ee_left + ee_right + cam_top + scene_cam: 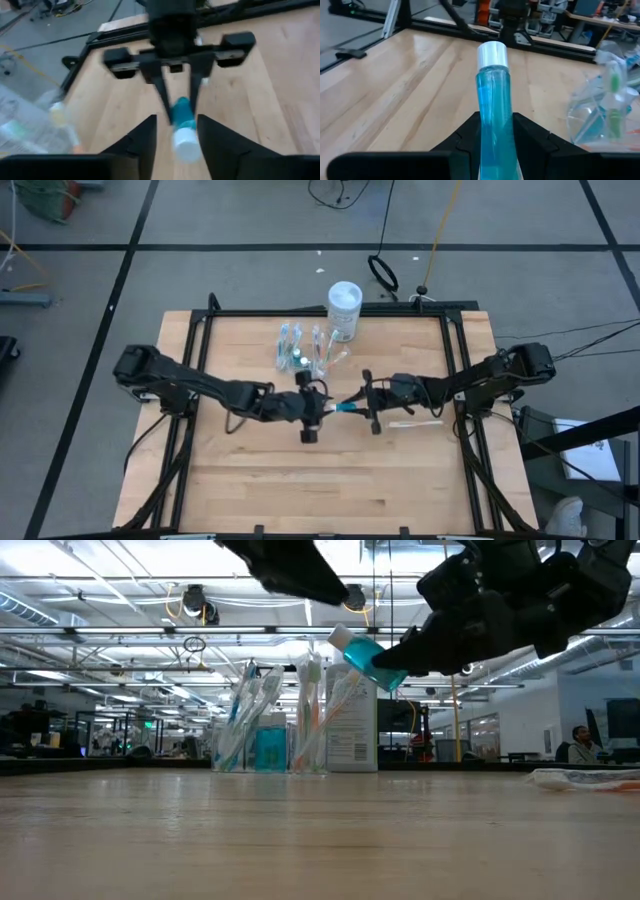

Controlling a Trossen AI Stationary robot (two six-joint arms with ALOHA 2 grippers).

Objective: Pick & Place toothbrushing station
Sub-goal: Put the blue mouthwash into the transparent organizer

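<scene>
right gripper [495, 135]: our jaws clamp the blue bottle [494, 95], lifted off the counter [300, 470].
left gripper [175, 135]: jaws parted around its cap (no contact seen).
tip: we'd align it upright over the toothbrushing station [305, 350].

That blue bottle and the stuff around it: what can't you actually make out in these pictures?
- Blue bottle: its lower end, right wrist view, hidden between the right gripper's jaws.
- Toothbrushing station: contents, left wrist view, blurred and cut by the edge.
- White tub: label text, low view, too small.
- White packet: what it is, low view, cut by the edge.
</scene>
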